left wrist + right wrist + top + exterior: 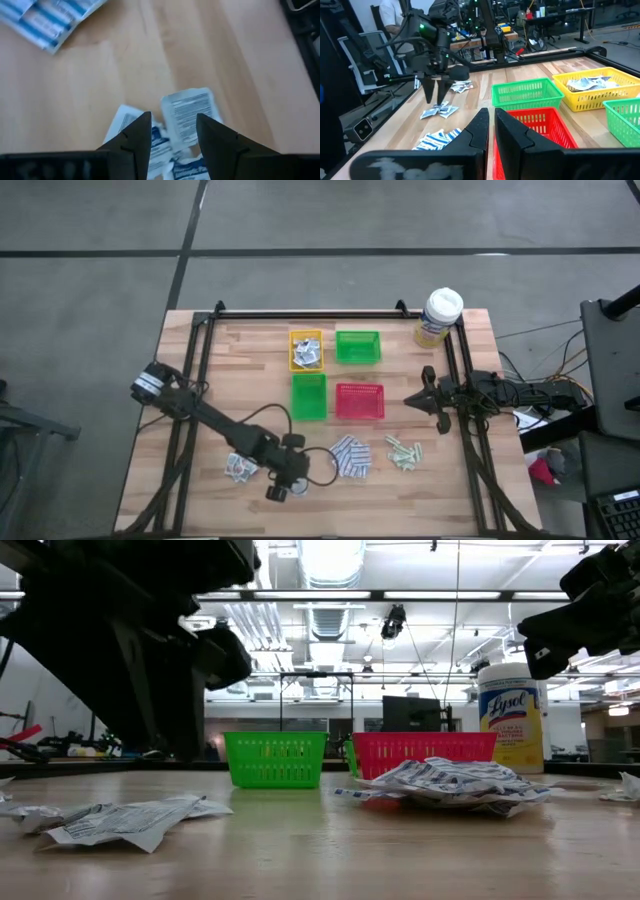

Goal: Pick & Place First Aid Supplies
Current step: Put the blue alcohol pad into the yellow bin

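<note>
While the left end effector hangs over the white-grey sachets with its fingers parted and nothing between them, the packets lie directly below and slightly ahead of it on the surface; the topmost sachet's long axis runs roughly in line with the fingers. Blue-and-white pads lie nearer the left end effector and pale green strips nearer the right end effector, which waits clenched and empty (by the red tray). Actual height above the sachets is hard to judge.
</note>
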Controlling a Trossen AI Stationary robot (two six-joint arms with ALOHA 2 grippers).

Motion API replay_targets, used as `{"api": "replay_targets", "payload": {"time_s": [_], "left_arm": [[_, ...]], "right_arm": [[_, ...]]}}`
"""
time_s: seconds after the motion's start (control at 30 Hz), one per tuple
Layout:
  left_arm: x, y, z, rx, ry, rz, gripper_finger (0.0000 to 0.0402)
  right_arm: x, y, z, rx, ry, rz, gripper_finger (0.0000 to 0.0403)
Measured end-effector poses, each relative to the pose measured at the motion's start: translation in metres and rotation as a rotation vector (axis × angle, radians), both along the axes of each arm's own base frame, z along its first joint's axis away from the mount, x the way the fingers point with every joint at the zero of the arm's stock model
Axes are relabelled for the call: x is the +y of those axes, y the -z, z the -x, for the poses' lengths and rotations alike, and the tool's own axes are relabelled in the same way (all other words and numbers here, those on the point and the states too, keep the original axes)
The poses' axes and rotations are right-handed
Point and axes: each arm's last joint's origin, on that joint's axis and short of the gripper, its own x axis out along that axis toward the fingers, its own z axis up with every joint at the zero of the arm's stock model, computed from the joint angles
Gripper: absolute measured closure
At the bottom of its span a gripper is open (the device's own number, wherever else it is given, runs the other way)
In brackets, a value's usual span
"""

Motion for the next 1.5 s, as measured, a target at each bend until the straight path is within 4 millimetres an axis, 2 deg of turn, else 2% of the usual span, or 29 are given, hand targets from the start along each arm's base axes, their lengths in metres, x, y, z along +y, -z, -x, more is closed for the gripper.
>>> {"api": "replay_targets", "payload": {"time_s": [0.33, 0.67, 1.03, 1.5], "left_arm": [[-0.012, 0.001, -0.007, -0.163, 0.169, -0.067, 0.0252], [-0.017, 0.005, -0.002, -0.184, 0.359, -0.16, 0.0252], [-0.02, 0.014, -0.006, -0.177, 0.39, -0.18, 0.0253], [-0.016, 0.019, -0.021, -0.11, 0.37, -0.174, 0.028]], "right_arm": [[0.0, 0.0, 0.0, 0.0, 0.0, 0.0, 0.0374], [0.0, 0.0, 0.0, 0.0, 0.0, 0.0, 0.0374], [0.0, 0.0, 0.0, 0.0, 0.0, 0.0, 0.0374], [0.0, 0.0, 0.0, 0.001, 0.0, 0.0, 0.0374]]}}
